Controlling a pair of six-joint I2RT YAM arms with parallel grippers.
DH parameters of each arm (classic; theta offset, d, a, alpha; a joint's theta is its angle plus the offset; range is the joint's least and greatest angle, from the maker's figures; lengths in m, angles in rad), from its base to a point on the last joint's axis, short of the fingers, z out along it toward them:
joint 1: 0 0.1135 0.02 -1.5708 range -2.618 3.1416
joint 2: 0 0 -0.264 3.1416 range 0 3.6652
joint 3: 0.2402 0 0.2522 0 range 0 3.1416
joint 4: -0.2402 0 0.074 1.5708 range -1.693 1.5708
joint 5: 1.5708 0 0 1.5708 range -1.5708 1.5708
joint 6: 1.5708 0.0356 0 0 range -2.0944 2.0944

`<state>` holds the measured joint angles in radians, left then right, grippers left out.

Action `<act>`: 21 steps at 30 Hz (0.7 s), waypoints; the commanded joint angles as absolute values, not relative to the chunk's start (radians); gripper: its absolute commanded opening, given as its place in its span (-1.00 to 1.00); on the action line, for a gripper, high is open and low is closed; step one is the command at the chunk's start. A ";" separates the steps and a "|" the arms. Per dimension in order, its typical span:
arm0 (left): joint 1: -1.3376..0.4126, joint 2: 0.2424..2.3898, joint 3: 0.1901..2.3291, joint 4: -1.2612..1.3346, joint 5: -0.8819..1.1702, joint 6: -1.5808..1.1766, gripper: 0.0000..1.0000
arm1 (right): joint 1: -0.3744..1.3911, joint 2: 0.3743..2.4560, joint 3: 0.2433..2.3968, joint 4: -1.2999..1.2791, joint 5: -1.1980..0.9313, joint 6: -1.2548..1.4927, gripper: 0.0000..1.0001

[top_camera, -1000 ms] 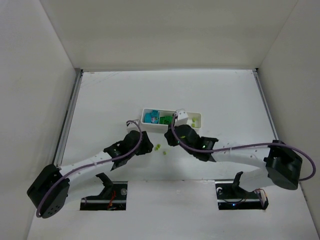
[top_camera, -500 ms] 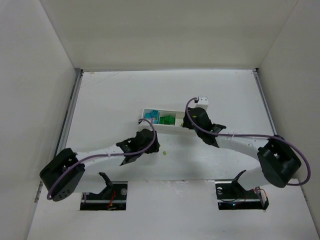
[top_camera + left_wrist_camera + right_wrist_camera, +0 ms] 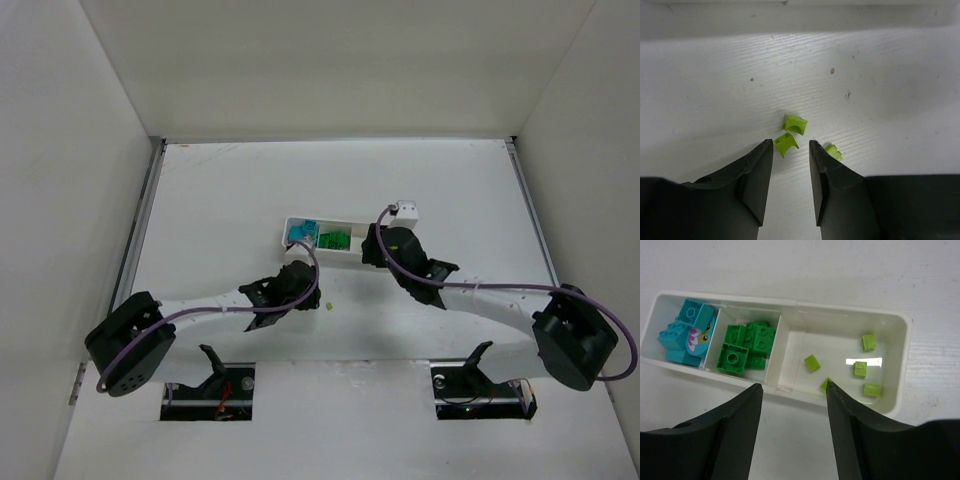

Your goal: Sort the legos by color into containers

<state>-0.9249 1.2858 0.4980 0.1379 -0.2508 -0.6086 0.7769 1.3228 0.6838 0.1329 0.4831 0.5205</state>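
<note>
Table (image 3: pixel 220 200) carrying one long white tray (image 3: pixel 840 310) of three compartments.
The tray lies mid-table, with cyan bricks (image 3: pixel 687 330) in its left compartment, dark green bricks (image 3: pixel 745 345) in the middle one and five pale yellow-green pieces (image 3: pixel 860 368) in the right one. The right gripper (image 3: pixel 793 387) hangs over the tray's near wall, fingers spread and empty. The left gripper (image 3: pixel 791 147) sits low over the table on the near side of the tray, fingers spread. Three loose yellow-green pieces (image 3: pixel 795 123) lie there, one in the gap at its tips, not pinched.
</note>
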 commanded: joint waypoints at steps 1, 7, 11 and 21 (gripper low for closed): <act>-0.936 1.310 0.537 0.130 -0.255 -0.581 -0.36 | 0.801 1.319 0.678 0.181 0.497 0.545 0.19; -0.937 1.345 0.558 0.121 -0.304 -0.571 -0.38 | 0.864 1.289 0.673 0.183 0.497 0.545 0.19; -0.938 1.374 0.572 0.124 -0.307 -0.555 -0.45 | 0.903 1.272 0.649 0.183 0.502 0.551 0.19; -0.949 1.232 0.575 0.016 -0.311 -0.549 -0.78 | 0.920 1.209 0.580 0.189 0.520 0.581 0.19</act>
<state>-0.9474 1.3231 0.5438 0.0708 -0.2901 -0.5644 0.9180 1.2472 0.5968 0.1425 0.4881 0.5621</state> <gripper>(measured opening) 0.199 0.597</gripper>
